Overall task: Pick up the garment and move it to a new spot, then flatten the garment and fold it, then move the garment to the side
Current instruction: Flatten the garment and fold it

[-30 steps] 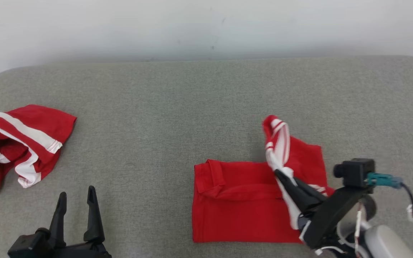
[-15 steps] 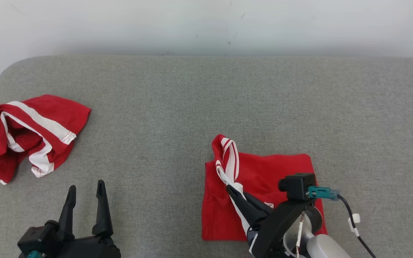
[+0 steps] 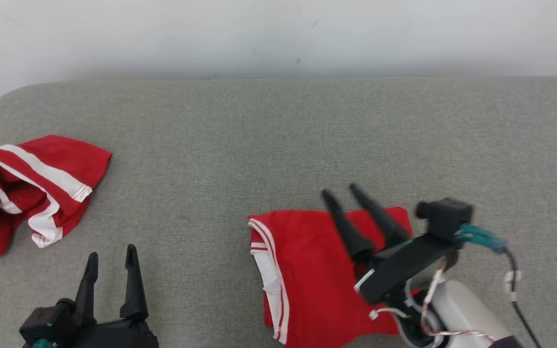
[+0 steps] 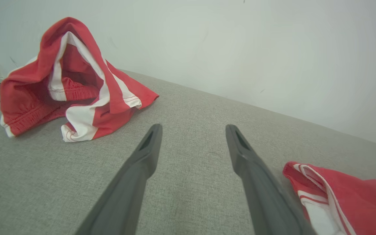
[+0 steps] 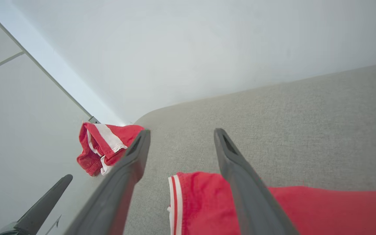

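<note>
Since a second ago the right end effector (image 3: 340, 190) has dropped the striped flap. It hovers released above the red white-striped cloth garment (image 3: 317, 270), which lies folded near-right on the grey fabric desk (image 3: 259, 135), so the fold stays. The left end effector (image 3: 111, 251) idles released.

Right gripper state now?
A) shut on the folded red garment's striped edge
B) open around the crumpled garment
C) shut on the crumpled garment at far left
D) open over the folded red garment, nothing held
D: the right gripper has its fingers spread apart over the folded red garment, with only grey surface and flat cloth showing between them in the right wrist view.
</note>
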Controlling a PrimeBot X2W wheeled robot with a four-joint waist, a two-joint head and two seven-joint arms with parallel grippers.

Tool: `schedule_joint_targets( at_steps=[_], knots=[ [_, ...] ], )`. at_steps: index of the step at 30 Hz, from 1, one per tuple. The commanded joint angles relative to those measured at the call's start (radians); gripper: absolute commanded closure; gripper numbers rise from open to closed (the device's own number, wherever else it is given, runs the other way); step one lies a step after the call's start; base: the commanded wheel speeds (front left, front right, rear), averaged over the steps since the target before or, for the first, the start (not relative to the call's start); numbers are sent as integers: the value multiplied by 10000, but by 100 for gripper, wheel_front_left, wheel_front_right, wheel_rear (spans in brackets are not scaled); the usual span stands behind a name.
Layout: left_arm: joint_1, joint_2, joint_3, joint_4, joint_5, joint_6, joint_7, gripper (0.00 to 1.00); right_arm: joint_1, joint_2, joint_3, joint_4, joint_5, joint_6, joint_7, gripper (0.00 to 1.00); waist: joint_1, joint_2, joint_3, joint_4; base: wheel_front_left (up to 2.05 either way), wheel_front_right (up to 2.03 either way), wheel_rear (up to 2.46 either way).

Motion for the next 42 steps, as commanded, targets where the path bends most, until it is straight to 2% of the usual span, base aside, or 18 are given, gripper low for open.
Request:
schedule_joint_targets(
  at_steps=[1,8,19,33,36,42],
  knots=[
    [52,11,31,8,-3,-72,-4,0,-88,-151,-184,-100,23,-25,-220,0,0,-1,-75,-90,0,0,0],
    [214,10,141,-107,86,-52,-4,0,441,-916,-1546,-664,-331,-26,-1377,0,0,-1,-282,-372,0,0,0],
    [550,10,305,-360,273,-142,-4,0,2176,-1459,-2874,-1075,-1545,-26,-2419,0,0,-1,-446,-665,0,0,0],
    [738,9,13,-632,474,-206,-4,0,3710,-780,-3678,-1541,-2773,-26,-2739,0,0,-1,-498,-822,0,0,0],
    [850,6,-400,-566,671,-373,-4,0,3739,-751,-3693,-1529,-2878,-26,-2739,0,0,-1,-528,-801,0,0,0],
    [1091,9,-1900,136,1139,-880,-4,0,3624,-791,-3742,-1517,-3046,-26,-2744,0,0,-1,-538,-726,0,0,0]
  ],
)
